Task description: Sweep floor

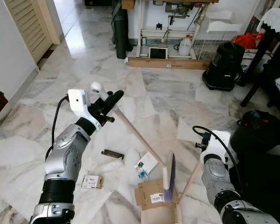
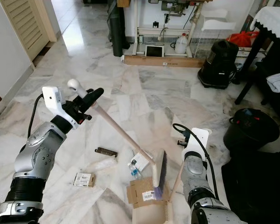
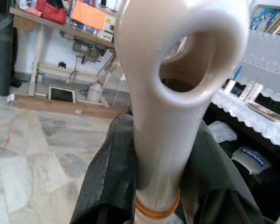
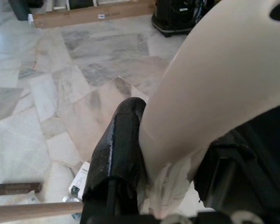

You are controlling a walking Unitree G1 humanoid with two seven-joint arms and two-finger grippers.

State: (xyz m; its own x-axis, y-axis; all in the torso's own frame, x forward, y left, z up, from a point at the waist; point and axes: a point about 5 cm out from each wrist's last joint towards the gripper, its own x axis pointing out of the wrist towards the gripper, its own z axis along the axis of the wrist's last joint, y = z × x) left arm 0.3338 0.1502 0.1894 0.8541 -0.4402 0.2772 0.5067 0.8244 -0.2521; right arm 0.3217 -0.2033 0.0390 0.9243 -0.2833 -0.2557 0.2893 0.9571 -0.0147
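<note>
Left gripper: squeezing the broom handle top, at 10 o'clock.
Right gripper: clamped on the dustpan handle, at 4 o'clock.
Cardboard: touching the brush.

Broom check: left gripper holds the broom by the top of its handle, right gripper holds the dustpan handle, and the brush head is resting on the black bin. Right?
Not quite. In the left eye view the brush head rests on the flattened cardboard box on the floor, not on the black bin. The left gripper does hold the broom handle's top, and the right gripper holds the dustpan handle.
</note>
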